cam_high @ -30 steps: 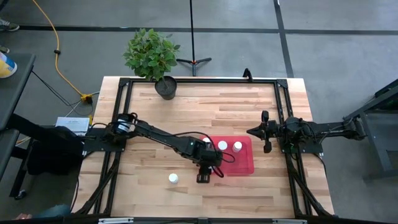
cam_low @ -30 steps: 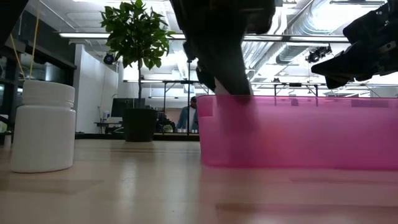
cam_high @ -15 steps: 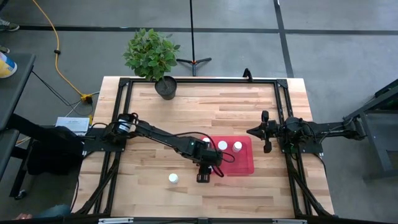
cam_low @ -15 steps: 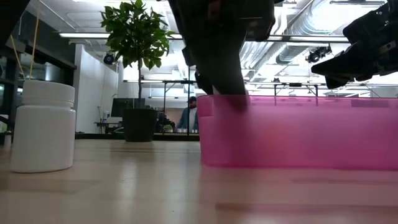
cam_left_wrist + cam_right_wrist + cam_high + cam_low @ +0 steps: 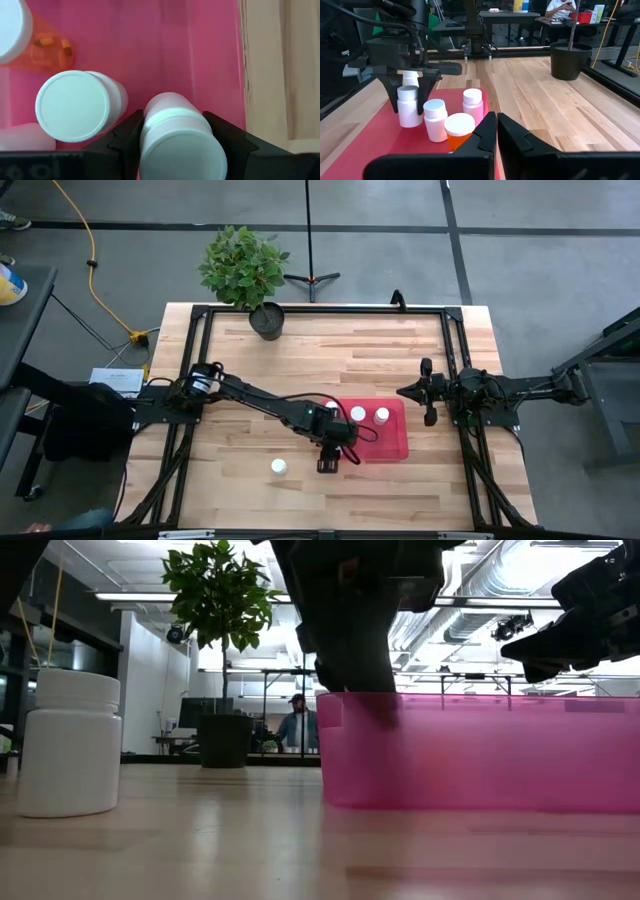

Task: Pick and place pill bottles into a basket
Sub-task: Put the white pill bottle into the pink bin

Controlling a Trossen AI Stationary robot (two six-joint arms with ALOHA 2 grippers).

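The wooden table [image 5: 300,360] is wide and mostly free around the red basket [image 5: 392,442], which lies right of centre. The left gripper [image 5: 410,97] grips a white bottle [image 5: 177,142] upright over the basket's left edge, near the rim. Beside it stand two white bottles [image 5: 435,120] and an orange one [image 5: 459,130]. One bottle [image 5: 278,467] stands alone on the table, left of the basket. The right gripper [image 5: 403,392] is closed, above the basket's right edge. A plant pot [image 5: 267,320] stands at the far edge.

Overhead looking down, low table-level, two wrists, all sharing basket [image 5: 385,435]
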